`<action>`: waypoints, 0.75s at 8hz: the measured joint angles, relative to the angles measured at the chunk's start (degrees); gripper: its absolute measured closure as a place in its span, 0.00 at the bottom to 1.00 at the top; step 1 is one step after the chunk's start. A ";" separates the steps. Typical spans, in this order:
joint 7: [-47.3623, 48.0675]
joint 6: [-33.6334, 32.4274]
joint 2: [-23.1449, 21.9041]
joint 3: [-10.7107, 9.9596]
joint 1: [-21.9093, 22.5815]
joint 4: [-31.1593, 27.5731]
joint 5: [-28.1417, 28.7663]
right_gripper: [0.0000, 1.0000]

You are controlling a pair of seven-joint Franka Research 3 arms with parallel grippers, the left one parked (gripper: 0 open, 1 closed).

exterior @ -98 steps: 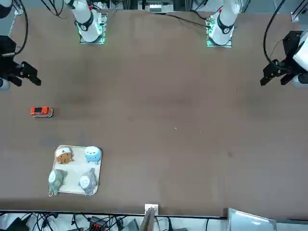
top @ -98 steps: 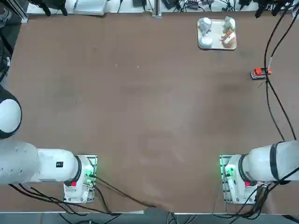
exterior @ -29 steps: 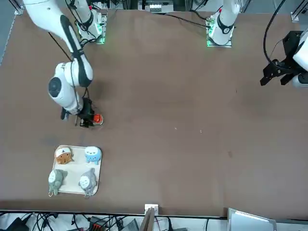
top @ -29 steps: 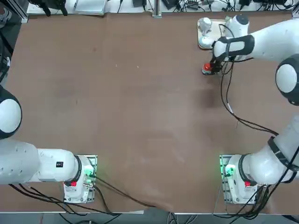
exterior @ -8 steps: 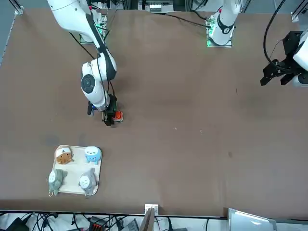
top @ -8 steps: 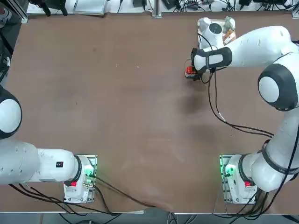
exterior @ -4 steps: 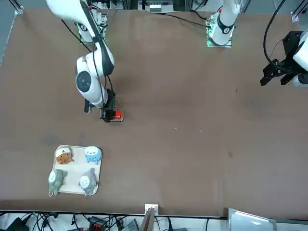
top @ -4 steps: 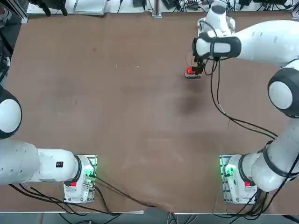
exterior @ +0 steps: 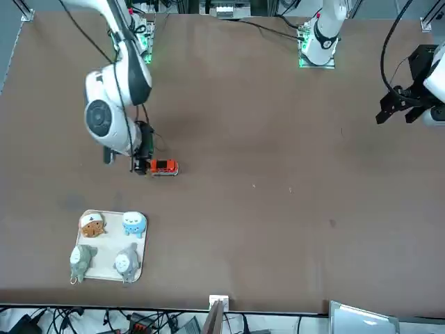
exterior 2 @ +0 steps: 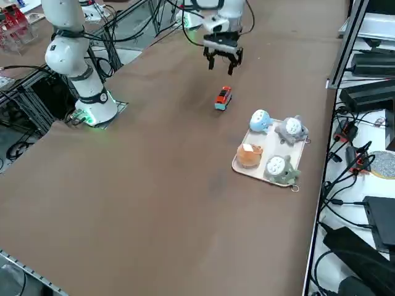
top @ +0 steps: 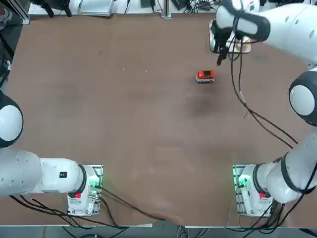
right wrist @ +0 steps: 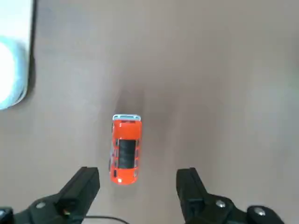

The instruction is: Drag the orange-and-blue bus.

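The broad brown bench (top: 133,124) carries everything. The right black two-finger gripper (right wrist: 138,191) hangs above it, fingers wide apart, holding nothing. The tiny orange-and-blue toy bus (right wrist: 125,149) sits free on the bench; its drag looks finished, leaving perhaps only the arm's retreat.

Tray (top: 246,49) partly hidden overhead, right arm (top: 292,29) cropped

The right arm (top: 302,101) has glossy white, rounded shells with dark grey bands and caps around the joints, and black cables trail along it. Its black two-fingered tool (right wrist: 138,191) carries angular fingers and small silvery screws, and green light glows at the white base (top: 253,191).
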 joint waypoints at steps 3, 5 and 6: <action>-24.06 -12.00 0.10 -0.38 -6.32 7.00 -0.05 0.00; -43.28 -19.33 0.11 -0.56 -9.64 10.28 -1.99 0.00; -53.57 -21.56 0.07 -0.82 -10.72 11.47 -4.10 0.00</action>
